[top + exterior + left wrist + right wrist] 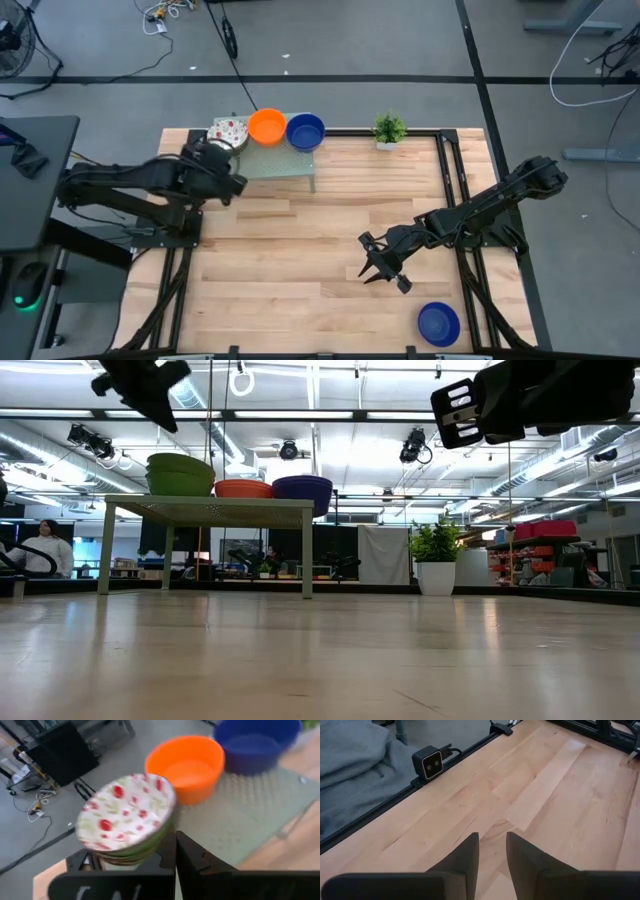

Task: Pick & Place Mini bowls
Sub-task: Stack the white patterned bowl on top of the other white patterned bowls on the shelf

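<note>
A small grey-green stand (285, 165) sits at the table's far left. On it, in a row, rest a stack of white mini bowls with red speckles (228, 132) (125, 820), an orange bowl (267, 126) (187, 765) and a blue bowl (305, 131) (255, 742). A second blue bowl (438, 323) lies on the table at the near right. My left gripper (220, 152) (175, 855) is shut, just beside and above the speckled stack, with nothing in it. My right gripper (375, 272) (492, 850) hovers open over bare wood at mid-right.
A small potted plant (389, 128) stands at the far edge, right of the stand. Black frame rails (450, 180) run along the table's edges, and a small camera block (427, 762) sits at the near edge. A person (40, 545) is in the room beyond.
</note>
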You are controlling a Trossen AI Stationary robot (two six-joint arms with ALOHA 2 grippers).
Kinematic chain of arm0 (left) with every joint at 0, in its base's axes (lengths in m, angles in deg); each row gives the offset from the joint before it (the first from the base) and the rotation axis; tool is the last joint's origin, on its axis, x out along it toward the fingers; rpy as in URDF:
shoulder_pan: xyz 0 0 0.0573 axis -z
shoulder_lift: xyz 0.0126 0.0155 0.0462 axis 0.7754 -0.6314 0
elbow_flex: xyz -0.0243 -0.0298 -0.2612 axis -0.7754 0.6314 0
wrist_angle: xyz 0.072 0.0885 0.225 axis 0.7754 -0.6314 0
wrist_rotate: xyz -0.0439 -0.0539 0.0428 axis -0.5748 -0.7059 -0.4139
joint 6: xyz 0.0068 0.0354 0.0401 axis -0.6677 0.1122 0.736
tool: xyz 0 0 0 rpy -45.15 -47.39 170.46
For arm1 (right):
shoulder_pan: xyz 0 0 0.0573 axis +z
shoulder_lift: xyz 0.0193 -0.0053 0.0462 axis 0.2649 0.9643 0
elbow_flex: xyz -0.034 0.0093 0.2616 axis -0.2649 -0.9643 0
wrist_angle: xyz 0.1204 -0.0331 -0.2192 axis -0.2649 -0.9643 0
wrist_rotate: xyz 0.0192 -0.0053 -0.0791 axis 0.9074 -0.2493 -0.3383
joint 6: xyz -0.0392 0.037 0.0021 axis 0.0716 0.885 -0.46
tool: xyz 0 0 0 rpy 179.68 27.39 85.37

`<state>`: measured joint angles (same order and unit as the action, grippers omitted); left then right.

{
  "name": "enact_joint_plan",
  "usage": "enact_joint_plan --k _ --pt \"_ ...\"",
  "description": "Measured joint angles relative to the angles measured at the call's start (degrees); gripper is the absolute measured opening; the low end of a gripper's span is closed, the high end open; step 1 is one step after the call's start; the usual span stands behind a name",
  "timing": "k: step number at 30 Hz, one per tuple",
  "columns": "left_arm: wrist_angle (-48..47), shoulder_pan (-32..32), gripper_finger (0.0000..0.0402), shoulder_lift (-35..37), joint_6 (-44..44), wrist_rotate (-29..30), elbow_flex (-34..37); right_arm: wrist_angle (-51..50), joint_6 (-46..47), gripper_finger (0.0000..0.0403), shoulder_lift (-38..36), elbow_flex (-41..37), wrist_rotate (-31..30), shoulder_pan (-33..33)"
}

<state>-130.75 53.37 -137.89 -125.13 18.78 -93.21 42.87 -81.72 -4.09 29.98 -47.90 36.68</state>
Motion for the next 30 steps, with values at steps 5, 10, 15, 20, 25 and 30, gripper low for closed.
enact_joint_plan --k 5,10,15,20,25,30 --pt "0.51 -3.37 0.0002 5.31 1.86 4.15 1.33 0.10 0.00 0.0100 0.01 0.00 0.00 0.00" --pt "7.88 -7.29 0.0001 6.51 8.35 3.22 6.09 0.53 -0.36 0.0100 0.02 0.00 -0.01 -0.01" --pt "18.71 -12.29 0.0001 6.46 15.56 -0.91 10.57 0.54 -1.21 0.0100 0.02 0.00 -0.02 -0.03" --pt "21.32 -16.06 0.0002 6.46 17.49 -3.91 10.86 0.53 -1.27 0.0100 0.01 0.00 -0.03 -0.13" --pt "20.60 -18.62 0.0002 6.41 17.44 -8.13 10.86 0.47 -1.13 0.0100 0.02 0.00 -0.02 -0.13" --pt "20.60 -19.00 0.0003 6.39 16.55 -8.59 10.86 0.45 -1.09 0.0100 0.00 0.00 -0.02 -0.13"
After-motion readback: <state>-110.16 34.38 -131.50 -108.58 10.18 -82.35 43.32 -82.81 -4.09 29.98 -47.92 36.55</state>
